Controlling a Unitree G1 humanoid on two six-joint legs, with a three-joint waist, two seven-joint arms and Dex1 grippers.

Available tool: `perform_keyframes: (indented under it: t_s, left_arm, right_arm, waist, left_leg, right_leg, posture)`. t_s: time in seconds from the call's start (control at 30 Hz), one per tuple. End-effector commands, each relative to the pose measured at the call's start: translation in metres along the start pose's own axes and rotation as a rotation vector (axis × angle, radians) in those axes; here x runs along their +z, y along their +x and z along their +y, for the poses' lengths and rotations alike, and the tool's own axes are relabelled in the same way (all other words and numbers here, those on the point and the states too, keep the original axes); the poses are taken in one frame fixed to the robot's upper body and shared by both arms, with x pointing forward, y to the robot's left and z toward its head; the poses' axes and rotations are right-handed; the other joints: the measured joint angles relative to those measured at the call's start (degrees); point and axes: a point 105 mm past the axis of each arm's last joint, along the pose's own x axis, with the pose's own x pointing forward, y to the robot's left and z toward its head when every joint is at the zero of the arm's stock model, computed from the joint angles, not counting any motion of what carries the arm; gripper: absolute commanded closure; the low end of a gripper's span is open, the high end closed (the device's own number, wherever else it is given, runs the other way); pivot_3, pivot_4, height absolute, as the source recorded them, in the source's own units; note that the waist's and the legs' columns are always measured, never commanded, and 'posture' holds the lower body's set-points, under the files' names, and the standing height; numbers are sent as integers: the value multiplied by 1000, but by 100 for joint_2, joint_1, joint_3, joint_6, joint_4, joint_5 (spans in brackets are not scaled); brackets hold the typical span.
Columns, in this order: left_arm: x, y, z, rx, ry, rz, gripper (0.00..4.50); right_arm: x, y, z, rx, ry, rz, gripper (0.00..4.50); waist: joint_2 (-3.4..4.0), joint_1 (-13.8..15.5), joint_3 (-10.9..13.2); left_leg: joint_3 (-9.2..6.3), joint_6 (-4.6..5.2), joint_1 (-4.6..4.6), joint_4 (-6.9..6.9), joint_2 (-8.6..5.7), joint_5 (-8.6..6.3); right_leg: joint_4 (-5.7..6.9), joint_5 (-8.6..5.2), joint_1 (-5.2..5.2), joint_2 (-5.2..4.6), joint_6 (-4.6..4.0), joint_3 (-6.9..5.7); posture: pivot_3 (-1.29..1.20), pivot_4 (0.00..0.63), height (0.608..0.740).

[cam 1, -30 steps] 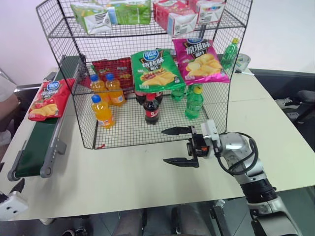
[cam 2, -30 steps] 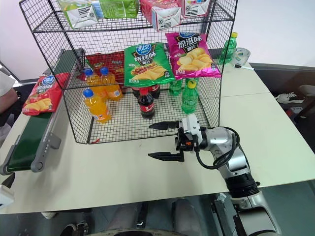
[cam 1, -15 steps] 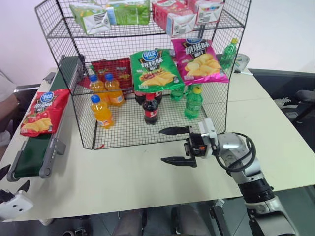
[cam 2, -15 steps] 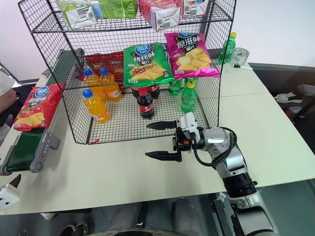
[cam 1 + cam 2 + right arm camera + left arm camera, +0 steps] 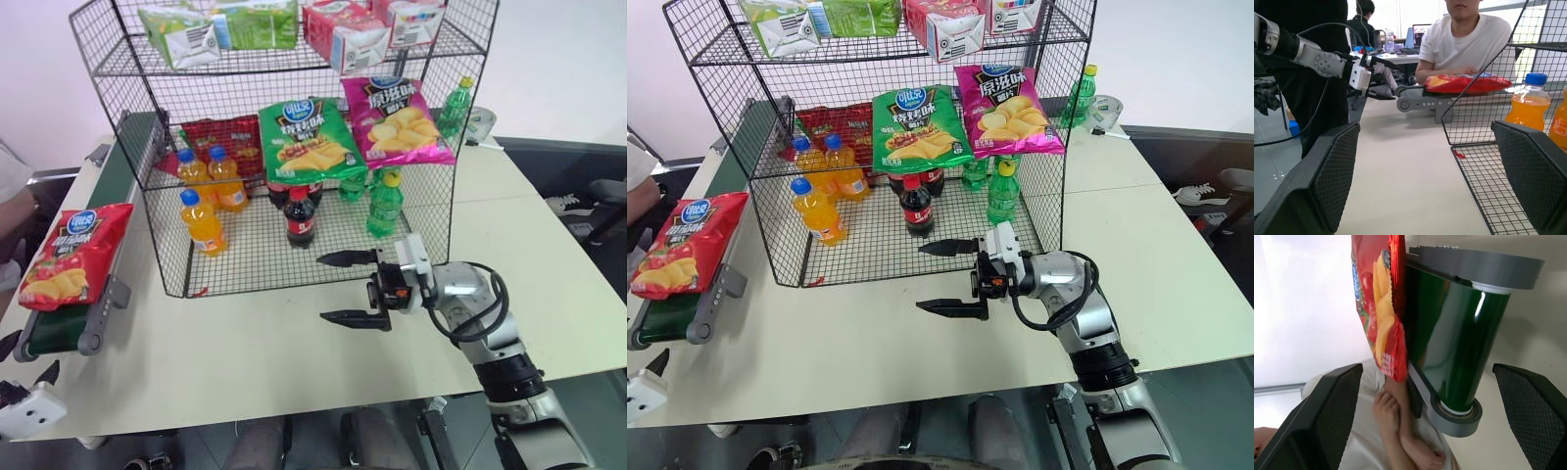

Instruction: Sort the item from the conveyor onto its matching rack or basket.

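Red bag (image 5: pixel 66 257): we see it at the near end of the conveyor (image 5: pixel 69 318), overhanging the belt's left edge; a second ago it lay further up the belt, so the belt has carried it toward us.
Meaning: we judge it is now within reach and close to running off the end roller, so the pick should come soon.
Left hand (image 5: pixel 24 390): we see it low at the table's (image 5: pixel 294 352) near-left corner, just short of the conveyor's end, fingers spread wide and empty; its wrist view looks straight at the roller and the hanging bag edge (image 5: pixel 1378 308).
Right hand (image 5: pixel 349 288): we find it parked in front of the rack (image 5: pixel 294 147), pointing left, fingers apart, holding nothing, unmoved over the last second.
Match: we see a red bag (image 5: pixel 227 137) already hanging on the rack's middle tier, left of the green bag (image 5: pixel 312 137) and pink bag (image 5: pixel 400 117); we take that spot as the target.
Person: we see an arm (image 5: pixel 1400 431) resting behind the conveyor's end, near the bag; the left hand should keep clear of it.
Next: we expect the left hand to close on the bag's free edge.
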Motion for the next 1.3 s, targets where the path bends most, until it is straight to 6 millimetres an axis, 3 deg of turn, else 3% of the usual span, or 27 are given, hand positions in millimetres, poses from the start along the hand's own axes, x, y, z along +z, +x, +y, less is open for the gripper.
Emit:
perform_keyframes:
  t_s: [0.03,0.7,0.8,1.03,1.3]
  left_arm:
    - [1,0,4,21,4,-9,53]
    - [2,12,14,53,22,-22,53]
    - [7,9,15,59,-30,-51,767]
    - [1,-6,8,66,-34,-22,4301]
    - [15,-4,23,101,-38,-56,4444]
  right_arm:
    - [10,2,-2,5,-51,-16,0]
    - [8,2,4,38,-45,-7,0]
    - [8,1,2,23,-51,-5,0]
    - [8,0,1,16,-52,-1,0]
    - [6,-1,-1,13,-57,3,0]
  waist:
    - [0,0,0]
    - [-3,1,-2]
    - [-5,2,-3]
    - [-7,-4,-4]
    - [-17,12,-11]
  left_leg:
    - [0,0,0,0,0,0]
    - [0,0,3,2,0,0]
    - [0,-1,3,2,0,0]
    - [0,-1,4,1,0,0]
    - [0,-1,7,5,0,0]
  right_leg:
    - [0,0,0,0,0,0]
    - [7,0,0,1,0,0]
    - [8,0,-1,1,0,0]
    - [9,0,0,1,0,1]
    - [12,0,5,1,0,0]
  posture:
    - [0,150,740]
    - [0,150,740]
    - [0,150,740]
    - [0,150,740]
    - [0,150,740]
